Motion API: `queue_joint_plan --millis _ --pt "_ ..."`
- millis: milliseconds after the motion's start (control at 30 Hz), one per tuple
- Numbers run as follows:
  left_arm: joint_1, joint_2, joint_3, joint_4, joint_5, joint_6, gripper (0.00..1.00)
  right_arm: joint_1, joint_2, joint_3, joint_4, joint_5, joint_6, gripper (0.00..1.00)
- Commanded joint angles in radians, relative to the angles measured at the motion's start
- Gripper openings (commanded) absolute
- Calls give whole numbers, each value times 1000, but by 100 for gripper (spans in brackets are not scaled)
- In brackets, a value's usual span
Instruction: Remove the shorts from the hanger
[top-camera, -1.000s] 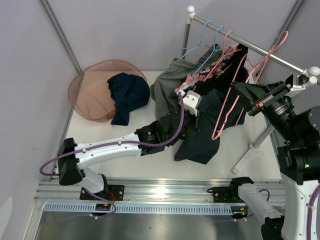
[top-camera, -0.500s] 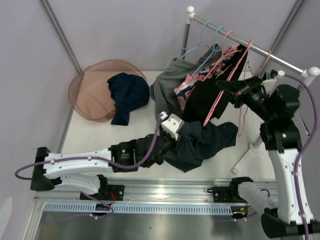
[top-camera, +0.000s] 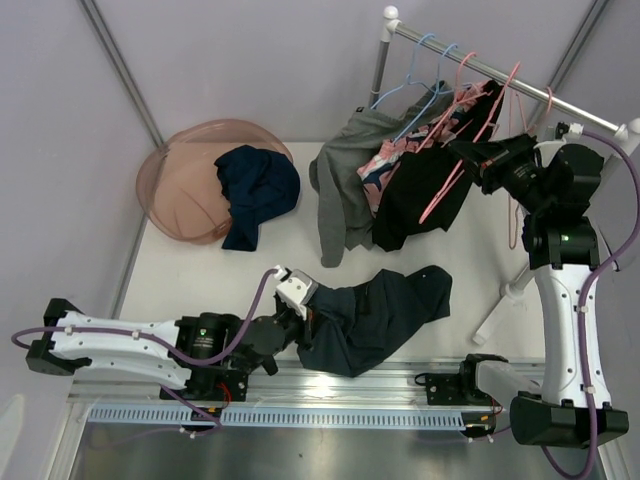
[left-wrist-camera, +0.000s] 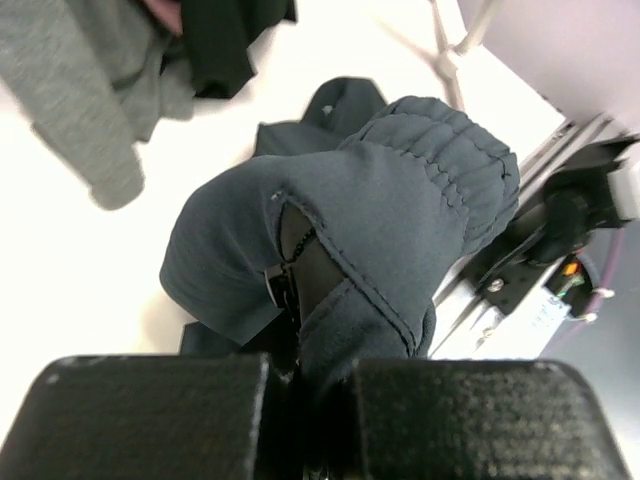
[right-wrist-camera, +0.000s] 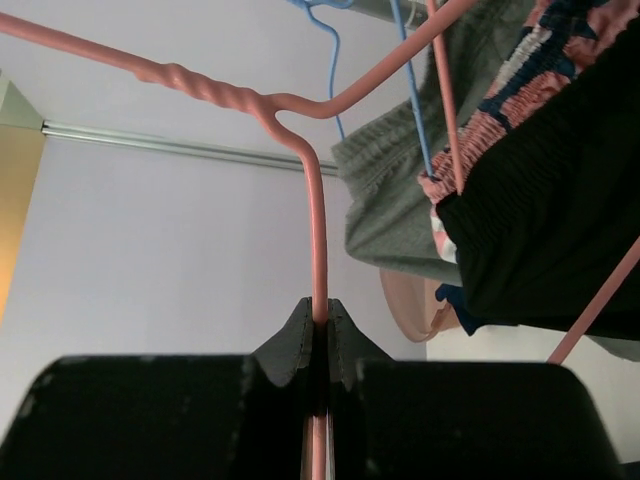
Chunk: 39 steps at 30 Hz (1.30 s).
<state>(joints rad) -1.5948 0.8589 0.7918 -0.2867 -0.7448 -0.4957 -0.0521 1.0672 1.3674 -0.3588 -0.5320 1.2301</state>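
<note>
My left gripper (top-camera: 308, 306) is shut on a dark slate-blue pair of shorts (top-camera: 375, 312) that lies crumpled on the table near the front edge. In the left wrist view (left-wrist-camera: 300, 345) the cloth (left-wrist-camera: 400, 190) bunches over the jaws. My right gripper (top-camera: 460, 150) is shut on the wire of a pink hanger (right-wrist-camera: 318, 220), held up by the rail (top-camera: 470, 62). Grey shorts (top-camera: 343, 190), pink printed shorts (top-camera: 383, 160) and black shorts (top-camera: 420, 195) hang from the rack. Navy shorts (top-camera: 258, 190) lie in the basin.
A translucent pink basin (top-camera: 175, 190) stands at the back left. The rack's white posts (top-camera: 378, 70) and leg (top-camera: 505, 300) stand at the right. Blue hangers (top-camera: 420, 85) and another pink hanger (top-camera: 515, 215) hang on the rail. Grey walls close in behind.
My left arm has pulled back toward the near left, dragging the slate-blue shorts off the hanger onto the table. My right gripper has lowered the pink hanger toward the rail.
</note>
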Motion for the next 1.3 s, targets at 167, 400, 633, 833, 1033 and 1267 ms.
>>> queue_joint_plan --millis 167,400,633,833,1033,1267 --pt "-7 41 12 73 -45 8 0 -52 -35 114 40 -10 -18 0" --pt "-7 29 79 35 -54 37 0 -192 -32 4 73 -85 12 0" --pt "35 -40 317 -106 -191 208 0 -195 -62 -103 106 -98 14 0" --pt "168 -52 440 -89 -163 345 0 -195 -76 -100 87 -123 -10 14" --pt "341 -12 611 -48 -113 496 0 -195 -101 -97 54 -134 -30 99" --pt "704 207 974 -68 80 628 0 -195 -182 -110 -20 -97 -78 99"
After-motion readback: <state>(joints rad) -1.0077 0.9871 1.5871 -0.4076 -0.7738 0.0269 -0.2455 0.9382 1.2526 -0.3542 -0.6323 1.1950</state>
